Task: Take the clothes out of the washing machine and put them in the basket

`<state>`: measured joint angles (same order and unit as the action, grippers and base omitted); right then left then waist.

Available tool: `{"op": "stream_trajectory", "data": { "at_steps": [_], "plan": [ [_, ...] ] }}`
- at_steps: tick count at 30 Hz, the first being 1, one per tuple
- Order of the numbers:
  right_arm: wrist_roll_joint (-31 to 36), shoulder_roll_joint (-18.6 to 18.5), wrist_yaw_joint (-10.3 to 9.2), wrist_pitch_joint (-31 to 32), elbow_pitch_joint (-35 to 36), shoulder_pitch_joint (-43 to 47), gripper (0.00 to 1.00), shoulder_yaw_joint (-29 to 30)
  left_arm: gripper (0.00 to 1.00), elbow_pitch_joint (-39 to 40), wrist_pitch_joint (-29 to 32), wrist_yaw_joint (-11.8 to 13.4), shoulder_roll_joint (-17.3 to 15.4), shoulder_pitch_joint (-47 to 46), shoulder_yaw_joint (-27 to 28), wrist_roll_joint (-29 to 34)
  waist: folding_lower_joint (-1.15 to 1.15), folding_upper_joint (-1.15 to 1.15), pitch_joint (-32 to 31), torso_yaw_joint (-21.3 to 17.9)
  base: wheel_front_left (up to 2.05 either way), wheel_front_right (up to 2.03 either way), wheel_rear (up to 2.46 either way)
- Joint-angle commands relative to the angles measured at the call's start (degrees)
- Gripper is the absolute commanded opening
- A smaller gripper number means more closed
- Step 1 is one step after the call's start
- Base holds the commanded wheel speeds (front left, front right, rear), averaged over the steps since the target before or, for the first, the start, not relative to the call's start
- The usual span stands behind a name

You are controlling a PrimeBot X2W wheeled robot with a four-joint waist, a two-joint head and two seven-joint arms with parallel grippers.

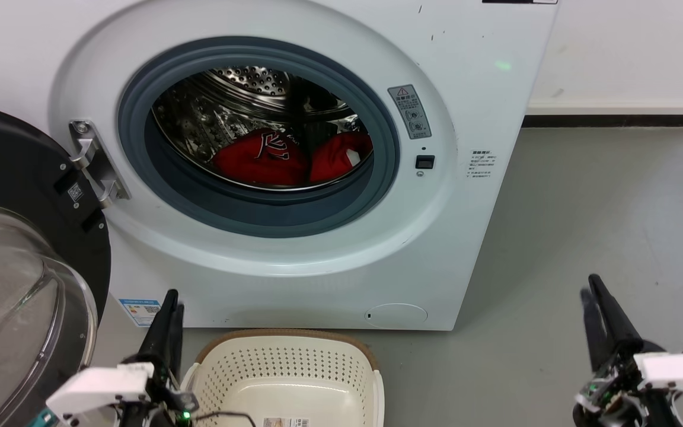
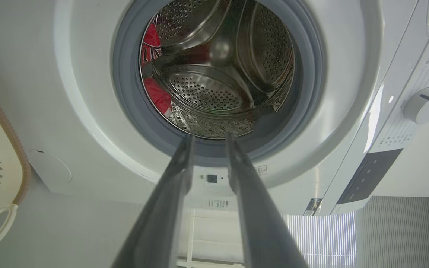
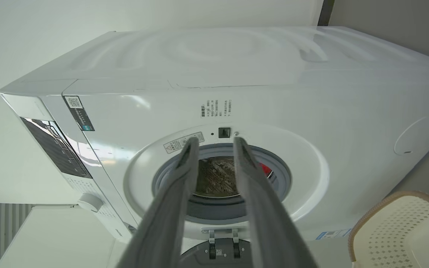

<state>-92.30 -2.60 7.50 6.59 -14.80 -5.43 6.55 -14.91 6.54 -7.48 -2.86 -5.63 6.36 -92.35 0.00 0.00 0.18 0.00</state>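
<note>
Two red jersey bundles [image 1: 261, 159] lie low in the steel drum [image 1: 246, 80] of the washing machine [image 1: 484, 118], whose door [image 1: 15, 172] stands open. The basket [image 1: 285, 334] sits just before it, with no clothes in it. The left claw [image 1: 174, 305] and right claw [image 1: 589, 287] hang low, each narrowly parted and holding nothing. The reach likely wants a wider claw, entry above the grey seal [image 1: 258, 213], and a pinch on a thick fold.

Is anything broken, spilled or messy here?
Nothing much. The washing machine has a few small dark scuffs on the upper right of its front. Its door hangs open, the red clothes lie in the drum, and the basket sits upright on the floor.
</note>
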Motion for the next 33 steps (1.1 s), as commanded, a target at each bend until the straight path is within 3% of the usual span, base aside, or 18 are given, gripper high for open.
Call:
{"op": "stream_trajectory", "data": {
  "at_steps": [1, 16, 22, 33],
  "plan": [
    [0.0, 0.1, -0.01, 0.0, -0.4, 0.4, 1.00, 0.0, 1.00, -0.4, 0.0, 0.0, 0.0, 0.4, 0.0, 0.0, 0.00, 0.00, 0.0, 0.0, 0.00, 0.00, 0.00],
    [3.9, 0.0, -0.01, -4.0, 1.1, 2.1, 1.00, 0.1, 1.00, 0.9, -4.0, 0.0, 0.1, 2.0, 0.8, 6.0, 0.00, 0.00, 0.1, -0.1, 0.00, 0.00, 0.00],
    [13.8, 0.0, -0.01, -6.1, 1.3, 1.9, 1.00, 2.0, 1.00, 2.4, -6.0, 0.4, 0.1, 2.0, 2.6, 13.5, 0.00, 0.00, 0.1, -0.2, 0.00, 0.00, 0.00],
    [34.7, -0.1, -0.01, -8.6, 7.4, 1.9, 1.00, 1.9, 1.00, 11.0, -8.5, 4.4, 0.0, 2.2, 1.6, 27.9, 0.00, 0.00, 0.5, -0.3, 0.00, 0.00, 0.00]
  ]
}}
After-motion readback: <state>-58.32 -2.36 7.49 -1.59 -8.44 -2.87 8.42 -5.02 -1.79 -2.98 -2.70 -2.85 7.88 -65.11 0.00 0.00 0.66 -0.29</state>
